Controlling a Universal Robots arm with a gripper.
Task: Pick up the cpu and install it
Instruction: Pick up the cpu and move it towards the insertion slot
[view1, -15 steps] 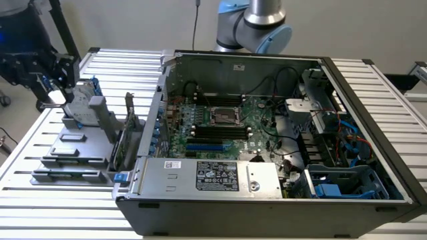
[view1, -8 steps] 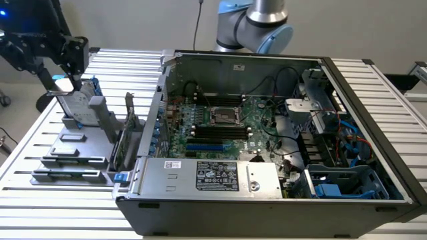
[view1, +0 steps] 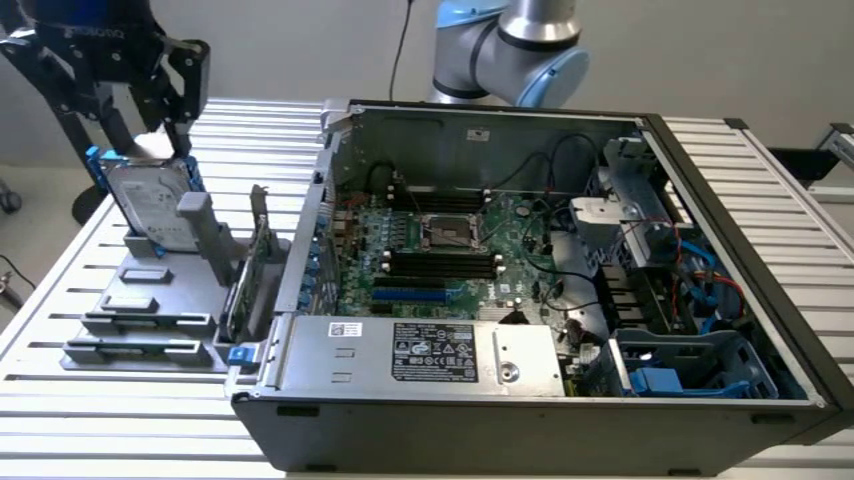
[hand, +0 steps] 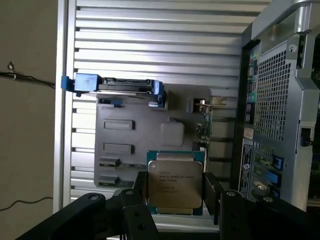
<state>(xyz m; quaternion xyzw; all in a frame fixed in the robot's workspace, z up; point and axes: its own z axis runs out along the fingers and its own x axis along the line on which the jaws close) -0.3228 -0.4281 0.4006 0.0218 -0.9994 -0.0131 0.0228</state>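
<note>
Exterior view: gripper (view1: 150, 122) hangs above the hard drive (view1: 144, 205) on the tray (view1: 167, 295), at the view's left. The socket (view1: 451, 232) is bare.

Wrist view: fingers (hand: 140, 189) are clamped on the cpu (hand: 175, 184) by opposite edges, clear of the tray. The edge grip probably spares its contacts.

A table of pale silver slatted aluminium rails (view1: 54, 400) lies below the gripper (view1: 144, 135) and stretches well away from it. Behind the gripper rises a plain off-white wall (view1: 294, 50). Past the table edge nearest the gripper lies a dull beige floor (hand: 27, 150), crossed by a thin black cable (hand: 30, 79). The light is soft and even.
</note>
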